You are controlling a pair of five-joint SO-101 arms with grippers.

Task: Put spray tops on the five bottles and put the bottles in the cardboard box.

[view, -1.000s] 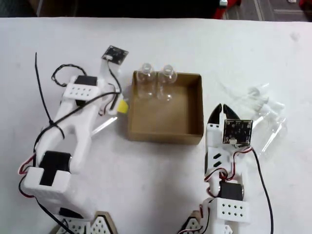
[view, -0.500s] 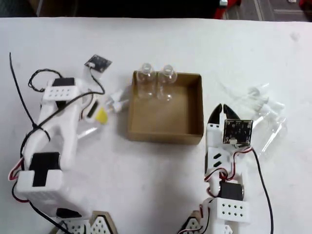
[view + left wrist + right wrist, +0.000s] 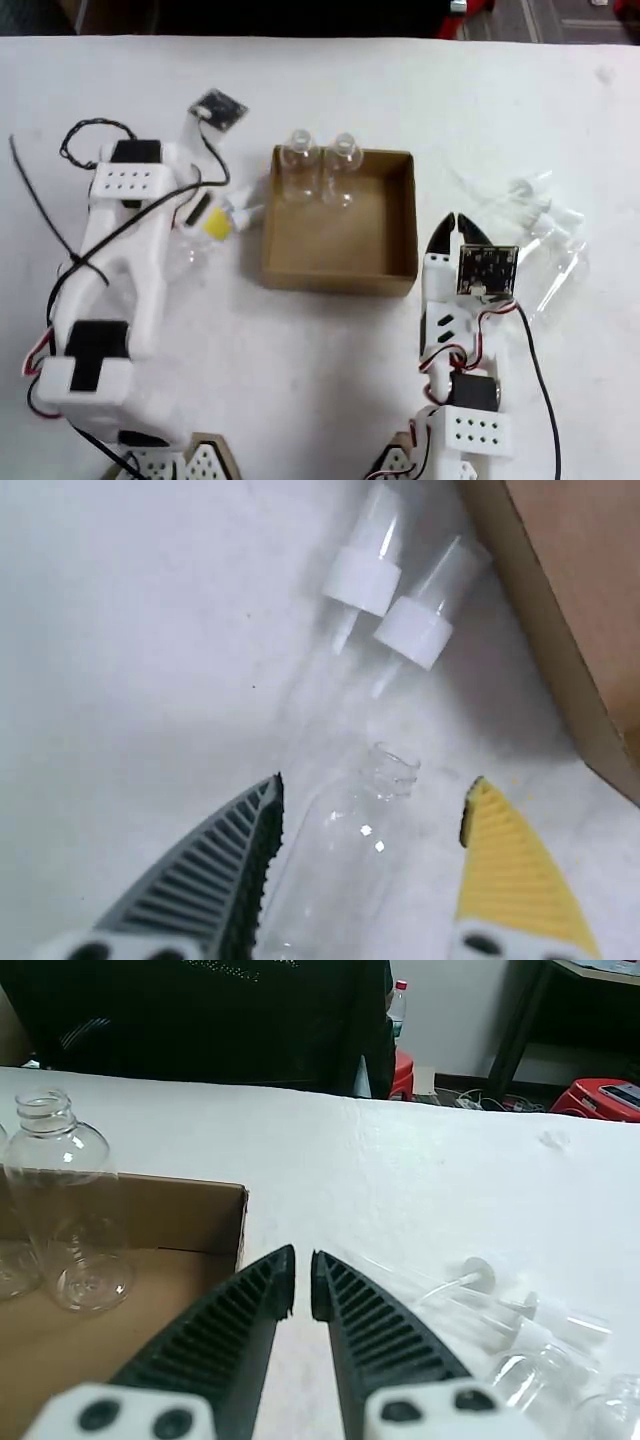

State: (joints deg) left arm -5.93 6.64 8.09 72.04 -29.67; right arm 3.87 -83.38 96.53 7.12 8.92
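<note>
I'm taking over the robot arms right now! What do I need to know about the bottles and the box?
Left gripper: open, fingers either side of an uncapped bottle lying on the table beside the cardboard box; two spray tops lie just past its mouth.
Right gripper: shut, empty, by the box's other side.
Done: two bottles stand in the box, both apparently uncapped.
To do: top every bottle, box the rest; more bottles and loose tops lie jumbled beyond the right gripper.

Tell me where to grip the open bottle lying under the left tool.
Grip the bottle by its wide body, from above, across its width. It lies on its side, neck toward the spray tops, and the open left tool straddles the body.
</note>
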